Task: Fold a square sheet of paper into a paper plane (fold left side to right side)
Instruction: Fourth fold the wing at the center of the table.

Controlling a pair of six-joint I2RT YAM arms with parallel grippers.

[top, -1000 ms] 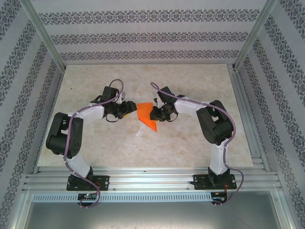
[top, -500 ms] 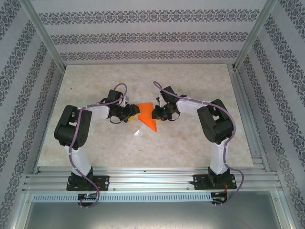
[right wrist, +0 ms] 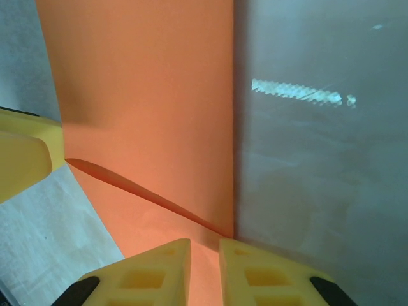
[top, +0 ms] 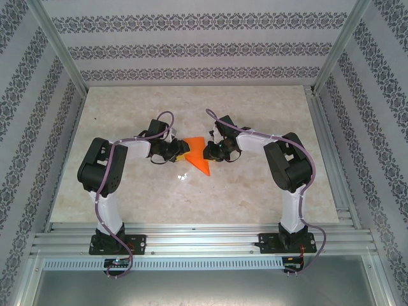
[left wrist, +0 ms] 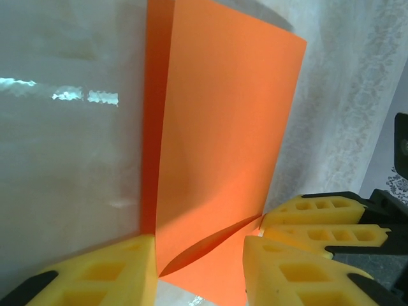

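1. Left arm [top: 105, 169] is swinging inward since a second ago, its fingers narrowing; the right arm is staying put.
2. Mid-table [top: 268, 115], between both grippers, the orange sheet of paper [top: 199, 159] is lying partly folded, one flap lifting.
3. Thin, light and floppy, it is probably creasing easily, so gripping at the edges looks safest.
4. The left gripper [left wrist: 199, 258] is straddling a corner, fingers apart and not yet clamping. The right gripper [right wrist: 205, 248] is part open at the opposite edge.
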